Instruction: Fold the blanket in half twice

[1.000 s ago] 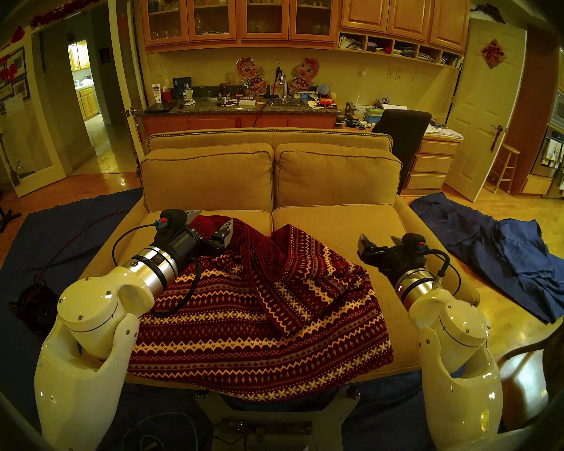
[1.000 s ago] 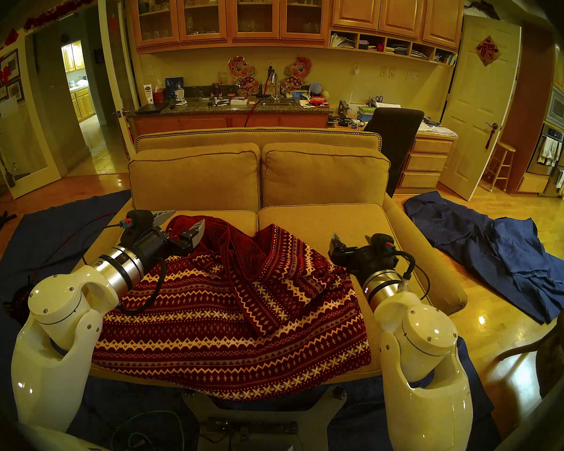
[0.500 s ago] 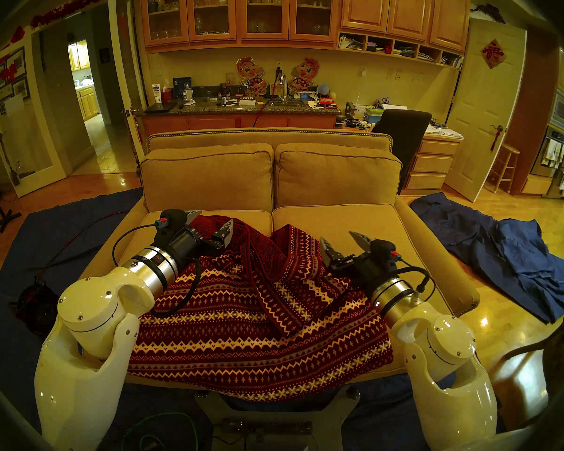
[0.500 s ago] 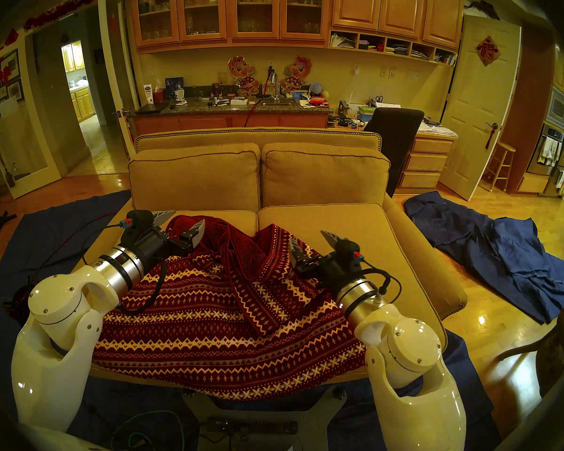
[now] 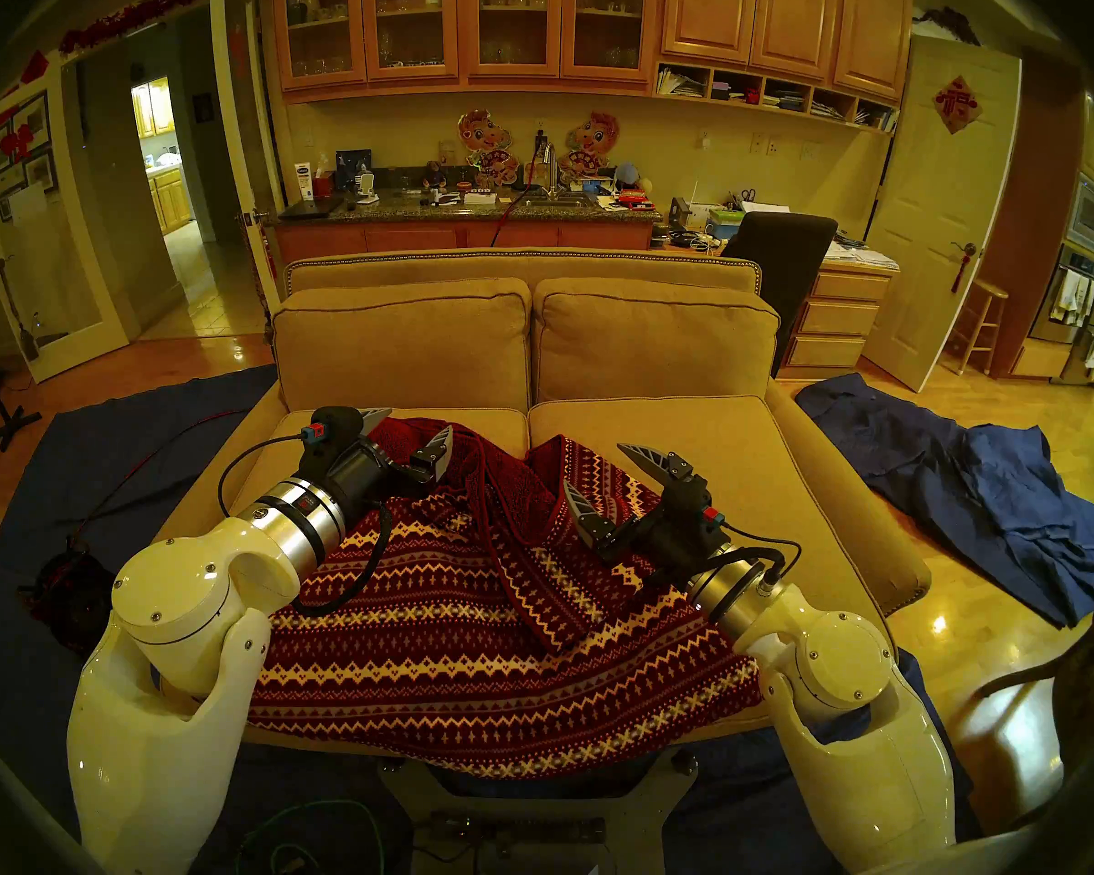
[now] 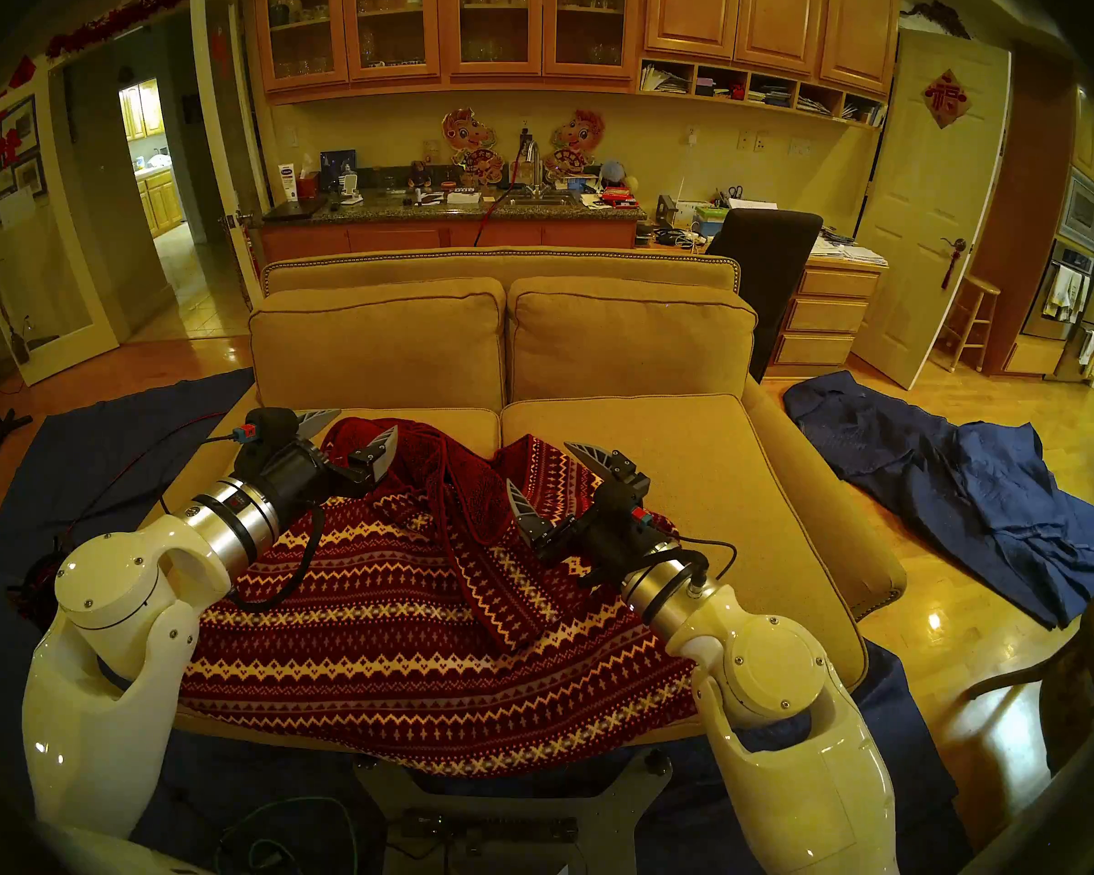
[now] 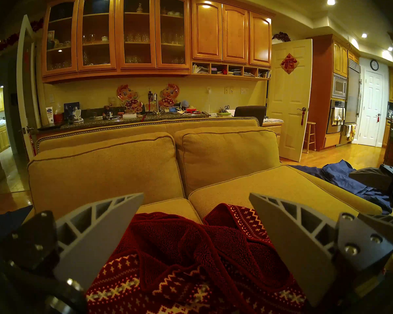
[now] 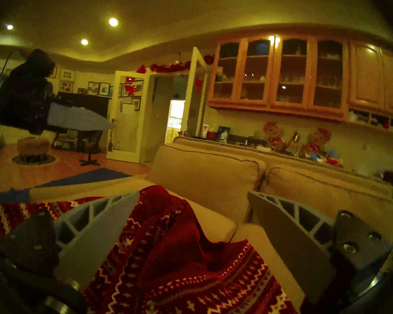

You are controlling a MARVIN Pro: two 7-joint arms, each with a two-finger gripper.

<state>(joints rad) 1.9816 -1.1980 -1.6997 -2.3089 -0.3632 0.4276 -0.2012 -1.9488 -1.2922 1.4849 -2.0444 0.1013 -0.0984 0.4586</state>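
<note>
Swinging inward from the bare sofa cushion, the right gripper (image 5: pixel 601 476) has come across to the bunched far edge of the blanket (image 5: pixel 469 634) and turned to point inward, its two fingers side by side at about the same height; the left gripper (image 5: pixel 405 438) has not shifted. Both stand wide, holding nothing.

The blanket lies in a rumpled heap on the sofa (image 5: pixel 690 432), patterned side mostly up, its near edge hanging over the seat front toward the robot's base. Just under and ahead of the left gripper sits a crumple of plain red reverse; just ahead of the right gripper rises a ridge where the hem is turned over. A blue cloth (image 5: pixel 986 501) lies on the floor, well off to the right gripper's outer side.

No fold looks made yet: the step in hand appears to be the reach for a first grasp. Next, each gripper probably needs to sink onto a single hem or corner, close on one layer only, then draw the cloth flat before folding.
</note>
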